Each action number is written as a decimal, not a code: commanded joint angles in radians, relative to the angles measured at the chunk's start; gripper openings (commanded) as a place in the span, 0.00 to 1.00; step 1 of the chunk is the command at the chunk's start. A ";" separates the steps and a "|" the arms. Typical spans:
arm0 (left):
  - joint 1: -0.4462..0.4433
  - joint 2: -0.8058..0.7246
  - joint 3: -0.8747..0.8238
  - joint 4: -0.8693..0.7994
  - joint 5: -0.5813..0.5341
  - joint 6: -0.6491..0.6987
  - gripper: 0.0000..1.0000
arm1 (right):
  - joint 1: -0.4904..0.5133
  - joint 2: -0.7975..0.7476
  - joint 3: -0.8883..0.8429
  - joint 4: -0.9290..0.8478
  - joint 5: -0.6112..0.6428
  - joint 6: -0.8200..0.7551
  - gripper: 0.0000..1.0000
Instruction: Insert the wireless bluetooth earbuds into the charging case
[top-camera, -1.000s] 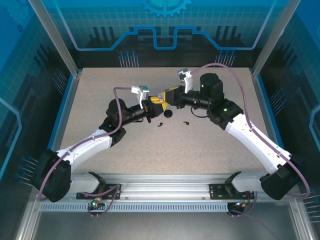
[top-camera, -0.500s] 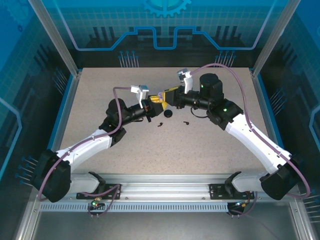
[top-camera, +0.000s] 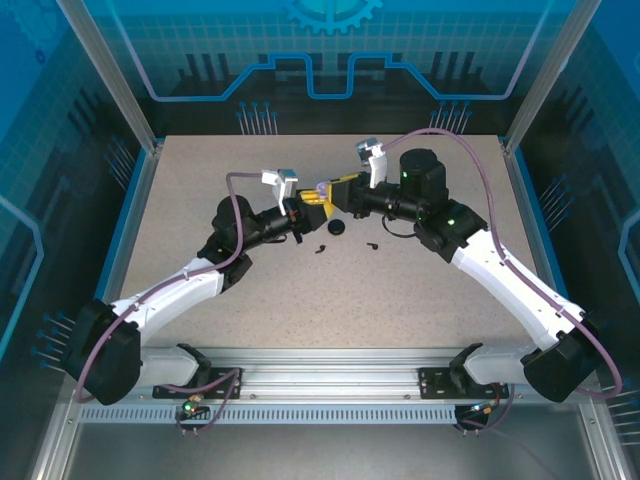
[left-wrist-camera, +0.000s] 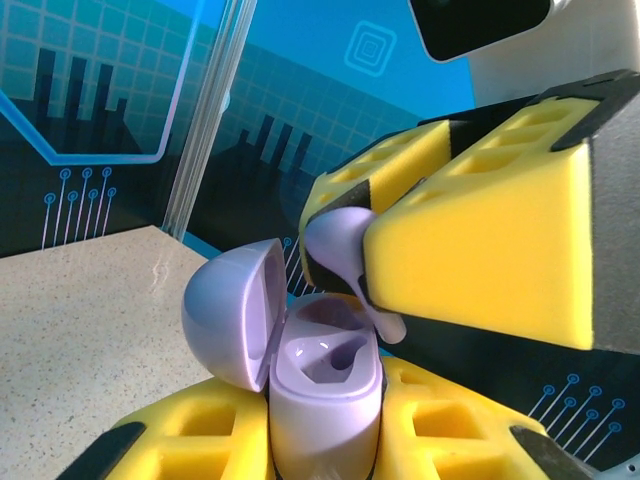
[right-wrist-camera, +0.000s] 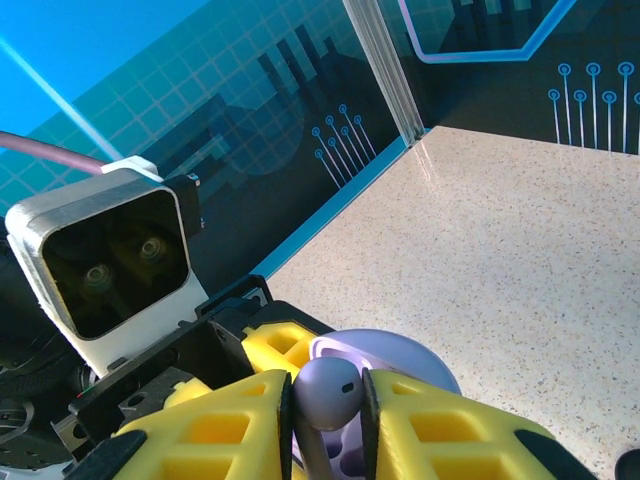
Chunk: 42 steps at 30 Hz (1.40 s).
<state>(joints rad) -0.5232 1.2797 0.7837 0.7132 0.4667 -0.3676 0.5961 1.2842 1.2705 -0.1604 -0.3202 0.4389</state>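
The charging case (left-wrist-camera: 325, 400) is lilac, not black, and stands upright between the yellow fingers of my left gripper (left-wrist-camera: 322, 432), which is shut on it. Its lid (left-wrist-camera: 235, 310) is hinged open to the left and its moulded sockets show. My right gripper (right-wrist-camera: 327, 420) is shut on a lilac earbud (right-wrist-camera: 327, 392), gripping its bulb. In the left wrist view this earbud (left-wrist-camera: 335, 245) hangs stem down, with the stem tip just over the case's far rim. From above, both grippers (top-camera: 322, 200) meet nose to nose over the middle of the table.
A small round black puck (top-camera: 336, 227) and two tiny black pieces (top-camera: 321, 248) (top-camera: 372, 245) lie on the speckled table (top-camera: 400, 290), just in front of the grippers. Blue panelled walls and aluminium posts enclose the table.
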 joint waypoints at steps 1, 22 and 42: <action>-0.011 0.006 0.041 0.001 0.000 0.001 0.11 | 0.017 -0.016 -0.012 0.045 0.014 0.013 0.25; -0.019 -0.036 0.041 -0.266 -0.157 0.088 0.10 | 0.010 -0.081 -0.044 -0.044 0.178 -0.037 0.25; 0.153 -0.199 -0.055 -0.470 -0.112 0.070 0.12 | -0.038 0.109 -0.229 -0.215 0.218 -0.035 0.24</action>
<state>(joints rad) -0.3862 1.1095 0.7483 0.2661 0.3119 -0.2890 0.5682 1.3460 1.0847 -0.3607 -0.1085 0.3962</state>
